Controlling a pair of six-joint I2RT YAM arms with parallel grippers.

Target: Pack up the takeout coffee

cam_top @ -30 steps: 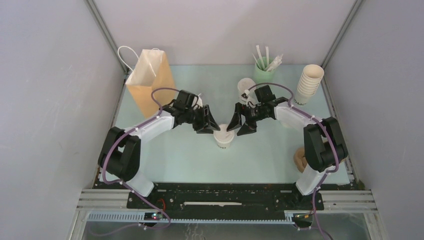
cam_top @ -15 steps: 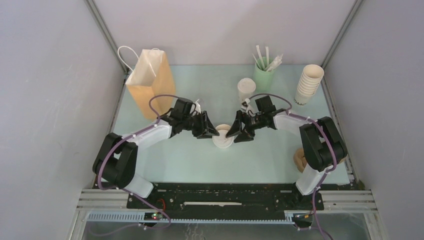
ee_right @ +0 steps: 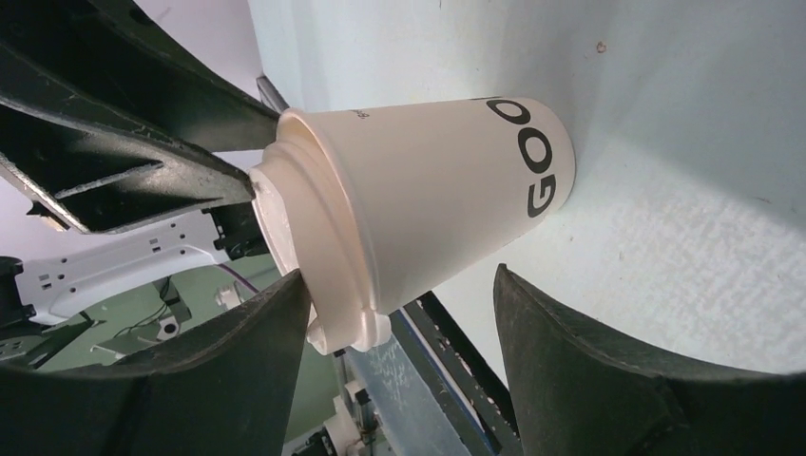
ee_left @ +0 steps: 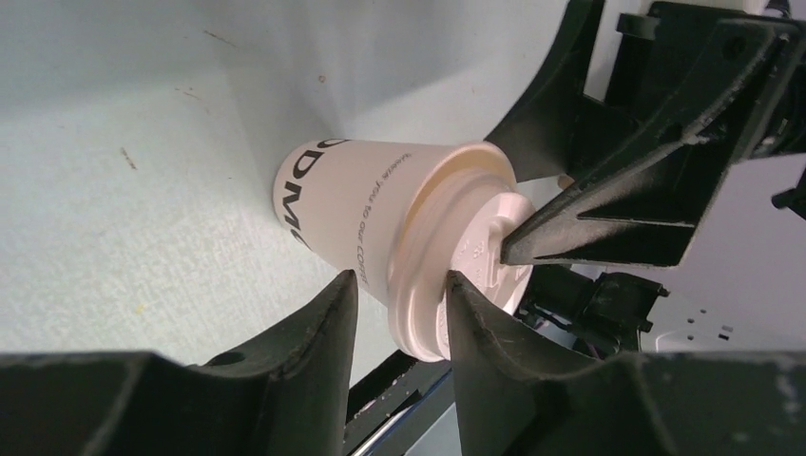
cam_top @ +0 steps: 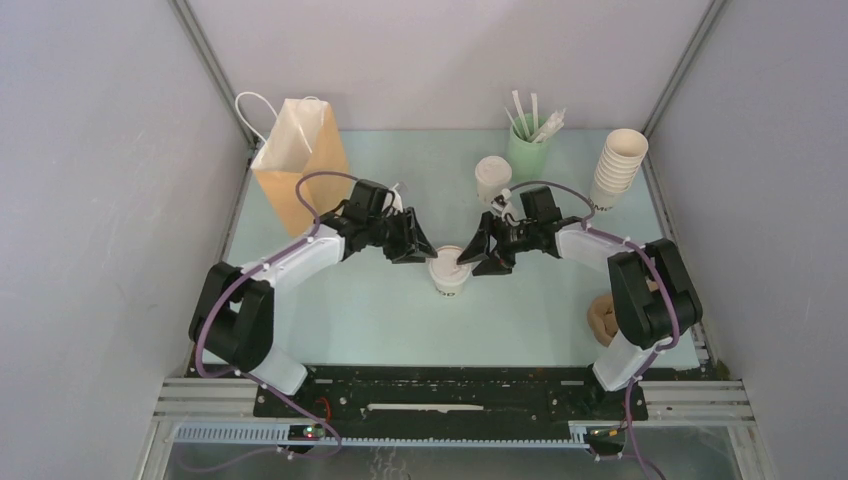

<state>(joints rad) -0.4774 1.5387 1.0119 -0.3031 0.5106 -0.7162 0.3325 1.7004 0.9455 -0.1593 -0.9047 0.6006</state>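
One takeout coffee (cam_top: 449, 275), a cream cup with a white lid, stands mid-table between both grippers. My left gripper (cam_top: 424, 255) is part open around its top edge. In the left wrist view one finger (ee_left: 470, 323) lies on the lid and the other (ee_left: 333, 318) sits against the cup wall (ee_left: 352, 199) just under the rim. My right gripper (cam_top: 472, 258) is open. In the right wrist view one finger (ee_right: 271, 332) rests on the lid and the other (ee_right: 542, 323) stands clear of the cup (ee_right: 447, 190). A second lidded takeout coffee (cam_top: 492, 178) stands farther back.
A brown paper bag (cam_top: 300, 170) with white handles stands upright at the back left. At the back right are a green cup of white sticks (cam_top: 527, 145) and a stack of lidless cream cups (cam_top: 617, 165). A small brown object (cam_top: 602, 318) lies by the right arm's base.
Both arms dipped toward the cup half a second ago and have come back up a little. Both pairs of jaws have narrowed slightly. The cup has stayed at about the same spot.
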